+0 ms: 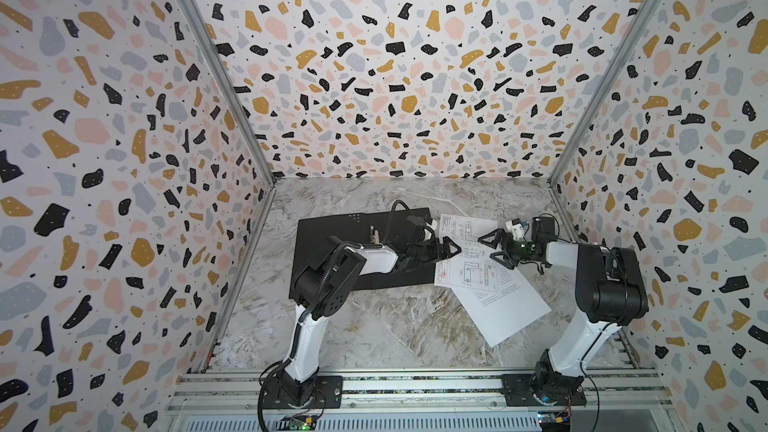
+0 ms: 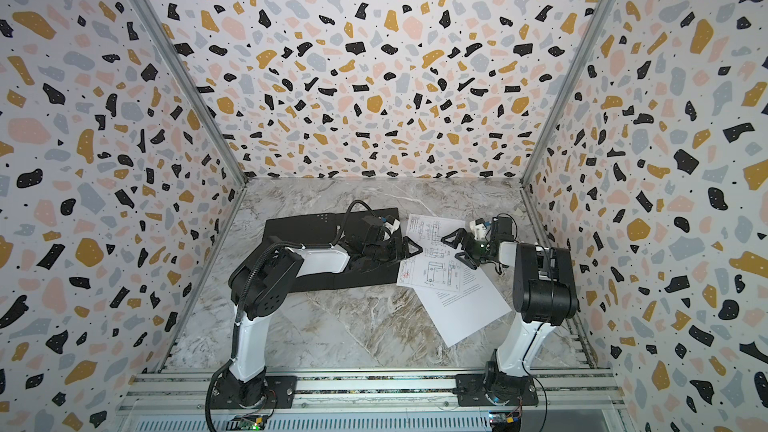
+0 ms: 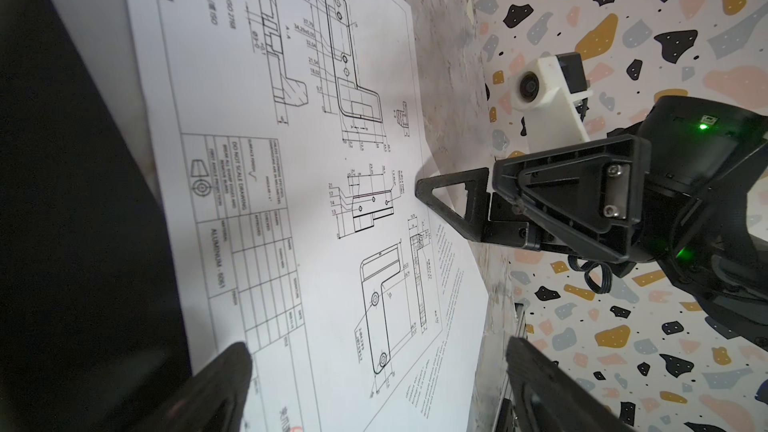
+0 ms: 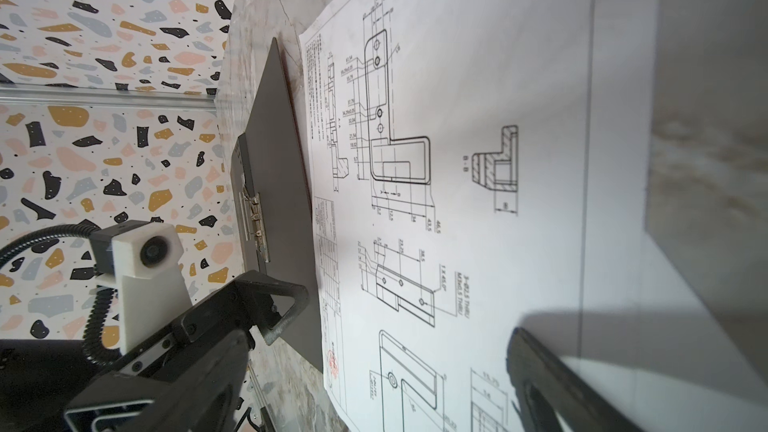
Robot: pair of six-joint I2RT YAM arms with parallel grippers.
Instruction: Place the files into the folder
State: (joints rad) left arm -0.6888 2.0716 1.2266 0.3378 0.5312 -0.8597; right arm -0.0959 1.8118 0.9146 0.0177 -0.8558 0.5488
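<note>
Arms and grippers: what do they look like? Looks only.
The left arm and right arm: white link shells, black joint housings. The left gripper and right gripper: black, with open-frame triangular jaws. White wrist camera mounts; black corrugated cable on left; green LEDs on right.

Dwg sheet (image 3: 316,218): "DO NOT SCALE DRAWING", "ALUMINIUM - 6061".

We see a robotics lab test cell rather than a lived-in room. Three walls (image 1: 374,56) papered in terrazzo print, joined by aluminium posts (image 1: 216,64), box in a marble-look tabletop (image 1: 374,326). A left arm (image 1: 309,334) and a right arm (image 1: 582,338) are bolted to a metal rail (image 1: 415,386) along its front edge.
</note>
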